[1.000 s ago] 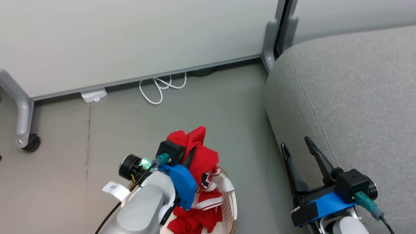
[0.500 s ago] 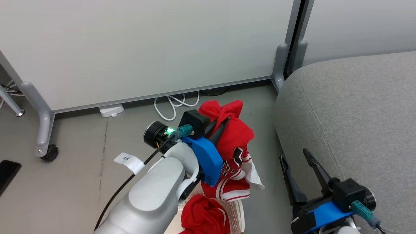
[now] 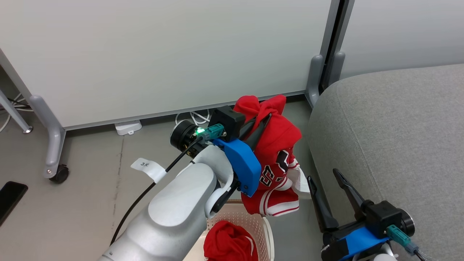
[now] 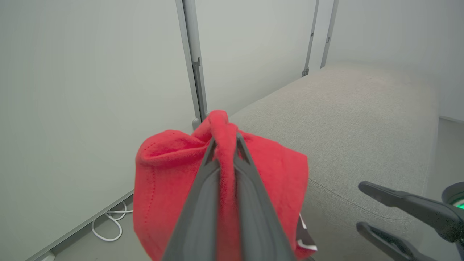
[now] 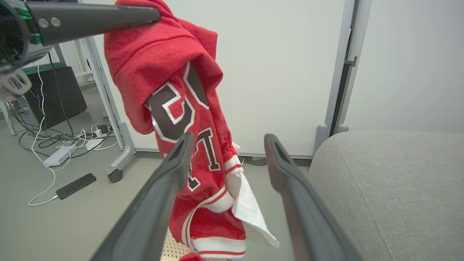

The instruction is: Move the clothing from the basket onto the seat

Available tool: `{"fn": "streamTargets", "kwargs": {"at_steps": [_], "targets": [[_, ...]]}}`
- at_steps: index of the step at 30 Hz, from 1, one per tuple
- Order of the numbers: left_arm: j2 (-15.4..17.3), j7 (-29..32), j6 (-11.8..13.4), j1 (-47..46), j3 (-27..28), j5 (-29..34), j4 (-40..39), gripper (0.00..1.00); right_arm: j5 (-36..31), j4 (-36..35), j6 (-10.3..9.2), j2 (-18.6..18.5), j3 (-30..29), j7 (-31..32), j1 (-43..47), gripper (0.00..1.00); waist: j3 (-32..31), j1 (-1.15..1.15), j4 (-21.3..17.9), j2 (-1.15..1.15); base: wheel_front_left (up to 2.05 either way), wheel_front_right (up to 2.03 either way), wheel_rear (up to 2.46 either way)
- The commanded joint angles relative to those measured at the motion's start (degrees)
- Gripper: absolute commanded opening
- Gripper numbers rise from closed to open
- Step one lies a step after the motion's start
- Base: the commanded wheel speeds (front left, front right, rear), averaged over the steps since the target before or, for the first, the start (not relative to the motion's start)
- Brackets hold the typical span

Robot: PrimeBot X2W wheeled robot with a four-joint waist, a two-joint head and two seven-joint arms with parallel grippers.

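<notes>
- Seat (image 3: 391,137): broad grey cushion at the right, bare, just beside the hanging load; destination not yet reached.
- Basket (image 3: 267,232): on the floor (image 3: 90,203) at the bottom edge of the head view, plain red shorts (image 3: 228,244) crumpled inside.
- Jersey (image 3: 279,159): lifted clear, bunched at the top, hem dangling just above the basket's seat-side rim, between basket and seat.
- Left gripper (image 3: 267,116): clamped tight on a fold of the jersey, pointing up and away.
- Right gripper (image 3: 322,174): spread wide, holding nothing, low beside the seat's edge, near the jersey's hem.
- Step in hand, by judgement: carrying the first garment across. Next: close the right gripper on the jersey, let go with the left; then back for the shorts.
- Against a second ago: jersey then low, trailing into the basket on top of the shorts; now free of both and nearer the seat. Grip of both claws unchanged. Whole view shifted too.
</notes>
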Motion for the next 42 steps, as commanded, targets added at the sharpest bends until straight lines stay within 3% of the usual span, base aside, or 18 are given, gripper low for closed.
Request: {"fn": "streamTargets", "kwargs": {"at_steps": [1, 21, 30, 42], "targets": [[0.1, 0.0, 0.5, -0.6, -0.1, 0.0, 0.1, 0.00, -0.4, 0.1, 0.03, -0.2, 0.1, -0.2, -0.4, 1.00, 0.0, 0.00, 0.0, 0.00, 0.00, 0.00, 0.00], [0.0, -0.6, 1.2, -1.7, -1.7, -1.0, 1.7, 0.00, -0.1, 3.5, 0.03, -0.2, 7.7, 0.3, -5.1, 1.00, 1.1, 0.00, 0.2, 0.00, 0.00, 0.00, 0.00], [0.0, -0.7, 1.4, -2.1, -3.5, -2.3, 0.7, 0.00, -3.7, 11.4, 0.03, -0.2, 7.3, 1.2, -11.2, 1.00, 1.2, 0.00, 1.1, 0.00, 0.00, 0.00, 0.00], [0.0, -1.0, 1.9, -2.3, -6.3, -4.4, -0.4, 0.00, -0.3, 24.6, 0.02, -0.2, 11.3, 2.1, -19.4, 1.00, 0.6, 0.00, 2.3, 0.00, 0.00, 0.00, 0.00]]}}
